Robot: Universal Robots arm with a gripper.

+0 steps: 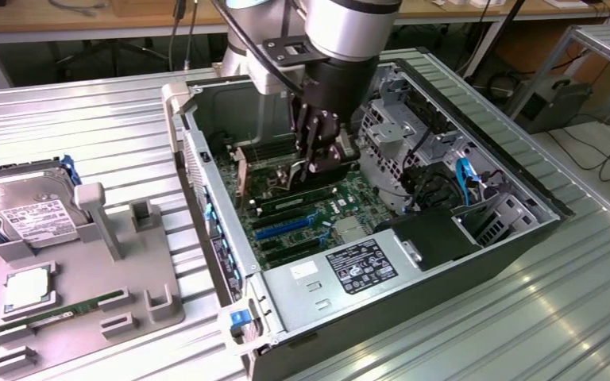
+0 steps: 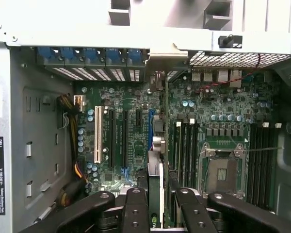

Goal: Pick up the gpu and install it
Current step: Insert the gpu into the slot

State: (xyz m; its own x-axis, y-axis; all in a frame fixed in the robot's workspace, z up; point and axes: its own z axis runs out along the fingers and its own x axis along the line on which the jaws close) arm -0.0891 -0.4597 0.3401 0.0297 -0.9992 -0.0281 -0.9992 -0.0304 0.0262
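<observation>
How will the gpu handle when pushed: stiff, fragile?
Probably stiff: the gpu runs straight, edge-on, between the fingers of the gripper. Likely light, being so thin. It could tilt under an off-line push, since it is narrow edge-on.

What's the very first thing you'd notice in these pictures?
The big silver robot arm hangs inside an open computer case. Its gripper is shut on the gpu, a thin card held edge-on over the green circuit board. On the exterior view's left, a shiny hard drive sits on a gray stand.
</observation>
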